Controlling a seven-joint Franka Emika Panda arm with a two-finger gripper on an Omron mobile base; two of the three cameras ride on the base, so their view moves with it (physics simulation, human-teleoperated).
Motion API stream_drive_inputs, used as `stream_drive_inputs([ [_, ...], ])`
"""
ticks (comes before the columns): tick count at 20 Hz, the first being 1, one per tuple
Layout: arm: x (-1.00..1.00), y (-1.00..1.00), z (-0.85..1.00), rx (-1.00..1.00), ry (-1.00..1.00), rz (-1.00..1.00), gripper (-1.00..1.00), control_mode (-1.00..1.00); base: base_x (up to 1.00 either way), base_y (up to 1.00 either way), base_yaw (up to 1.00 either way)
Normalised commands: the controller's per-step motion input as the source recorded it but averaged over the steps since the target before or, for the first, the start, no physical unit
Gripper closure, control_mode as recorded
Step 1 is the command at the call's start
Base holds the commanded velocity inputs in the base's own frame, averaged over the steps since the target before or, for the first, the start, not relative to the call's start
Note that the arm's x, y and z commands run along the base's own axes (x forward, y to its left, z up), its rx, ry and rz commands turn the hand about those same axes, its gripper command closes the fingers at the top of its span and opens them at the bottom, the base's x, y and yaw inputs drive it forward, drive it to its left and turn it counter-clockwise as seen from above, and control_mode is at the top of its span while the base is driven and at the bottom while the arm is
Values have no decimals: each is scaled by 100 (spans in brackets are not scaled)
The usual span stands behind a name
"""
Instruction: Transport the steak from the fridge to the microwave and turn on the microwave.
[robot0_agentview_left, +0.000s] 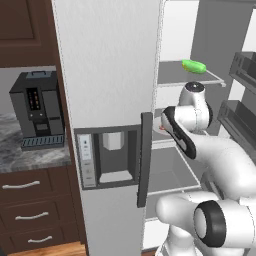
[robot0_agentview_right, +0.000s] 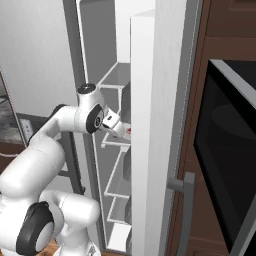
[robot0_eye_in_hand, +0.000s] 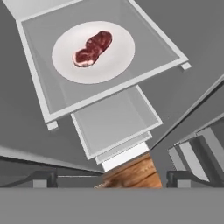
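Observation:
The steak (robot0_eye_in_hand: 93, 48), dark red with a paler end, lies on a white plate (robot0_eye_in_hand: 118, 59) on a grey shelf (robot0_eye_in_hand: 50, 94) inside the open fridge (robot0_agentview_left: 105, 65). My gripper (robot0_eye_in_hand: 113, 180) hangs above and short of the plate, open wide with nothing between its fingers. In the right base view my arm reaches past the fridge door's edge, and a bit of red shows by the hand (robot0_agentview_right: 118, 125). The microwave (robot0_agentview_right: 232, 150) is the black glass-fronted oven to the right of the fridge, with its door open.
A green oblong vegetable (robot0_agentview_left: 194, 66) lies on the shelf above. Door bins (robot0_agentview_left: 240, 117) line the open right door. A black coffee machine (robot0_agentview_left: 37, 110) stands on the marble counter left of the fridge. Lower shelves (robot0_eye_in_hand: 113, 120) stick out below the plate's shelf.

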Motion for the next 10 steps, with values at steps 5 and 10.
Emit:
stream_drive_inputs([
  [5, 42, -19, -16, 0, 0, -1, -100, -100, 0, 0, 0],
  [10, 36, -18, -6, 1, 0, 0, -100, -100, 0, 0, 0],
])
